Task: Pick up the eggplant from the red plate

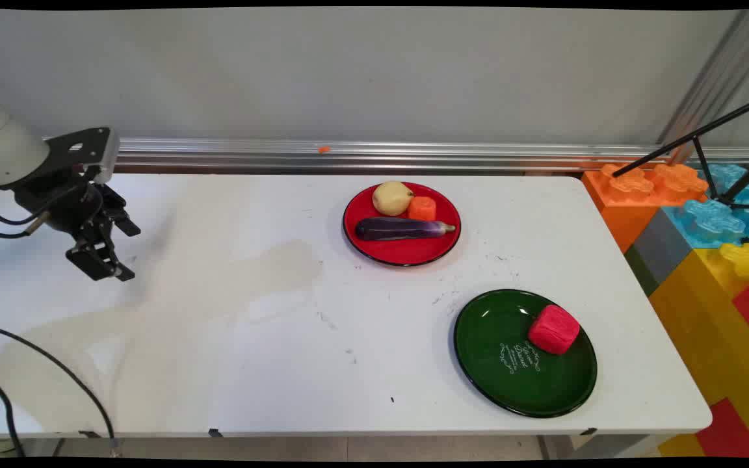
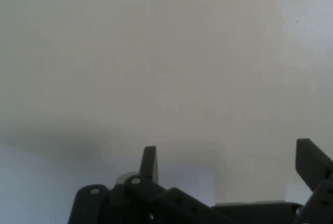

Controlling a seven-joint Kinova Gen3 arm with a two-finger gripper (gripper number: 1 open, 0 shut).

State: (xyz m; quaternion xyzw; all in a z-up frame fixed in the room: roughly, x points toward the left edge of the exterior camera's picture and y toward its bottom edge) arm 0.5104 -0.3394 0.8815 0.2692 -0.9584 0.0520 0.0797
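My black gripper (image 1: 114,250) hangs over the bare left part of the white table (image 1: 251,312), open, with nothing between its fingers. In the hand view the gripper (image 2: 229,161) looks down on plain white table surface (image 2: 166,67) only. Far to its right a red plate (image 1: 402,253) holds a yellowish potato (image 1: 392,197), an orange carrot piece (image 1: 422,208) and a purple eggplant (image 1: 404,229). Nearer the front right, a green plate (image 1: 504,383) carries a pink-red cube (image 1: 553,329).
Large coloured building blocks (image 1: 706,247) stand off the table's right edge, with a black tripod (image 1: 719,149) over them. A metal rail (image 1: 381,155) runs along the wall behind. Black cables (image 1: 36,364) hang at the front left.
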